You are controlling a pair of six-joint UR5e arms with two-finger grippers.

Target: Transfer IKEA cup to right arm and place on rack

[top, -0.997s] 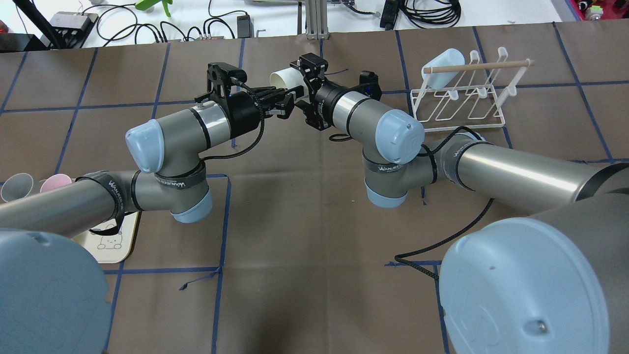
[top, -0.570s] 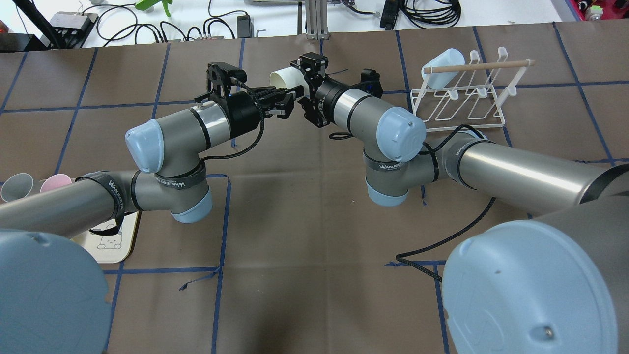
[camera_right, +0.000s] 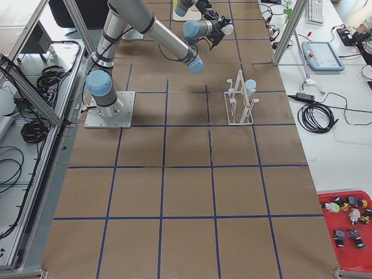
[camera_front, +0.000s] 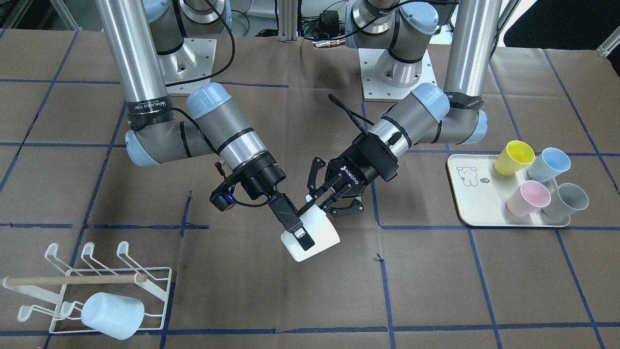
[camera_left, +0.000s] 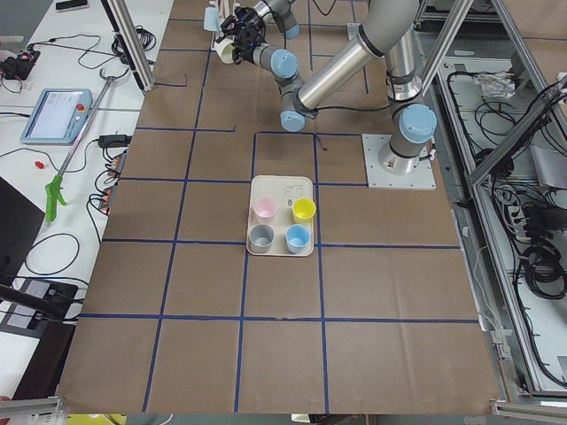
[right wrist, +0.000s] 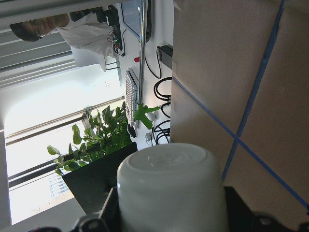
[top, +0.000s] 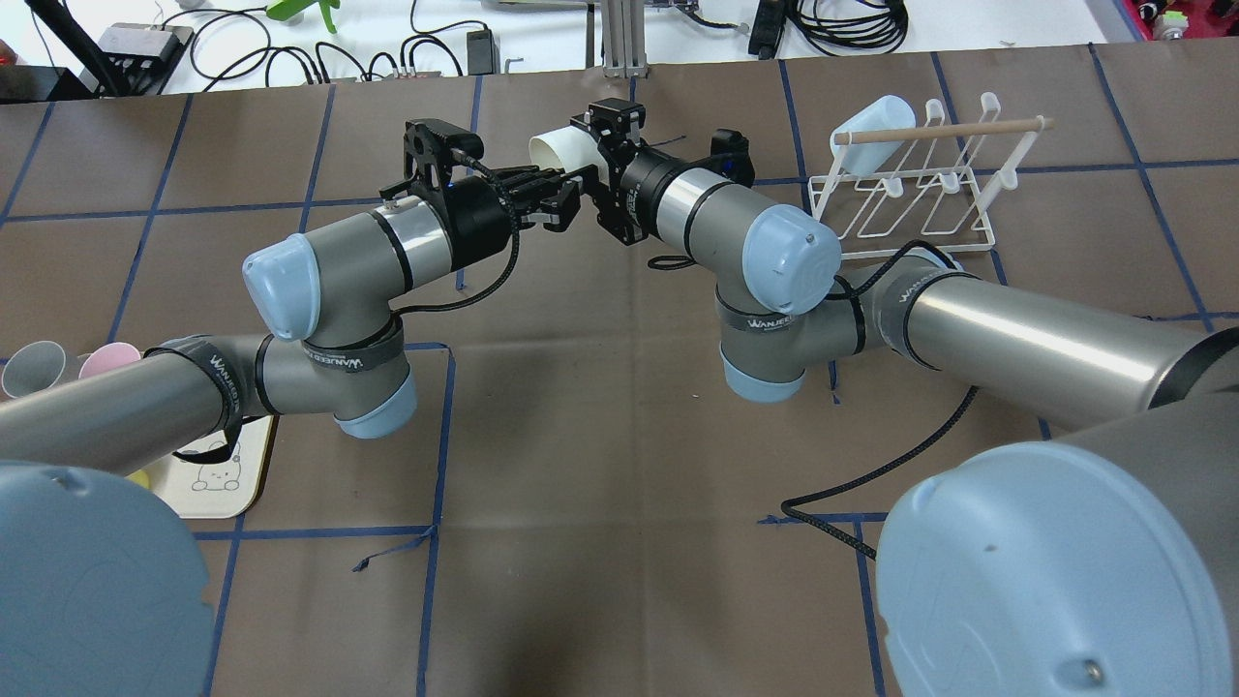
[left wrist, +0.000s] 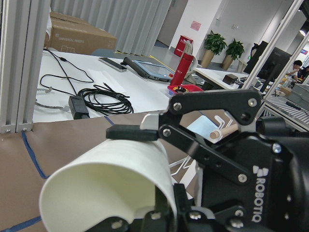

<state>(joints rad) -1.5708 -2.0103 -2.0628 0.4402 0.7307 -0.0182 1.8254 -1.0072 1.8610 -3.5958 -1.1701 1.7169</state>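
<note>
A white cup [camera_front: 317,237] hangs in mid-air over the table's middle, between the two grippers. My left gripper is shut on its wall, with one black finger [camera_front: 293,224] lying across the side. In the overhead view the cup [top: 557,147] shows its open mouth beside the left gripper [top: 581,160]. My right gripper is at the cup's base with its fingers spread apart, and it looks open. The white wire rack [camera_front: 145,286] with its wooden dowel stands off to the robot's right and holds a pale blue cup [camera_front: 111,315].
A cream tray [camera_front: 470,194] with a bear drawing sits on the robot's left and holds several coloured cups, among them a yellow one [camera_front: 513,157]. Brown paper with blue tape lines covers the table. A black cable [top: 871,474] trails from the right arm.
Both wrists and the white cup have hardly moved in the overhead view. The right gripper's finger spread has narrowed.
</note>
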